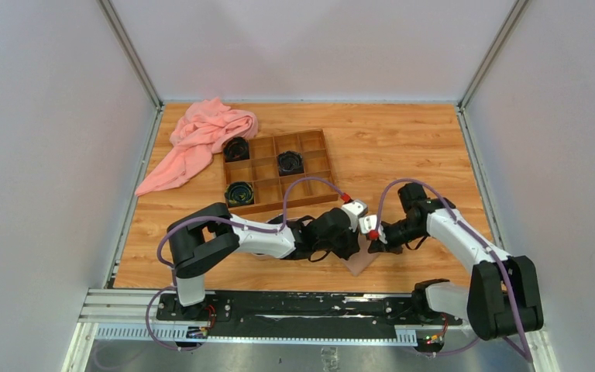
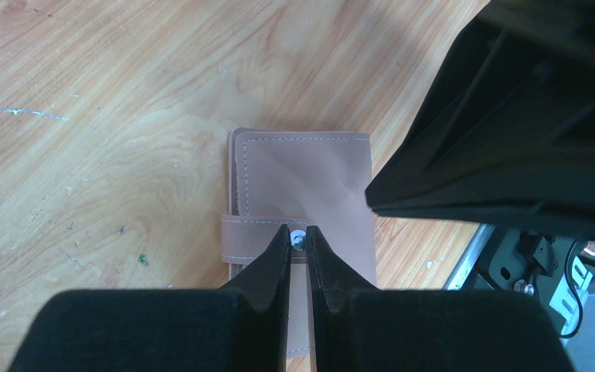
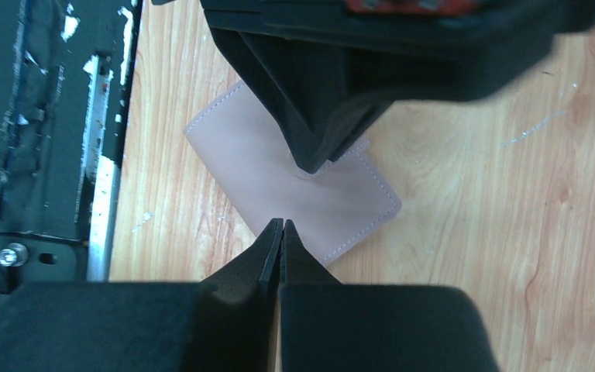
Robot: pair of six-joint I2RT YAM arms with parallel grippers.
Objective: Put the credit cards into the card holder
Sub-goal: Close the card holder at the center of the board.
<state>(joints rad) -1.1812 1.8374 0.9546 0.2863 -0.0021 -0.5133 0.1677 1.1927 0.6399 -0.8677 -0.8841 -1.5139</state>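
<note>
The card holder, a tan-pink stitched wallet, lies closed on the wooden table near its front edge. My left gripper is closed on the end of its strap, the silver snap button showing between the tips. In the right wrist view the same holder lies cornerwise. My right gripper is shut, its tips at the holder's near edge with nothing seen between them. From above, both grippers meet over the holder. The credit cards are out of view.
A brown wooden compartment box with three black coiled items stands behind the arms. A pink cloth lies at the back left. The metal rail at the table's front edge runs close to the holder. The right arm's dark body hangs beside my left fingers.
</note>
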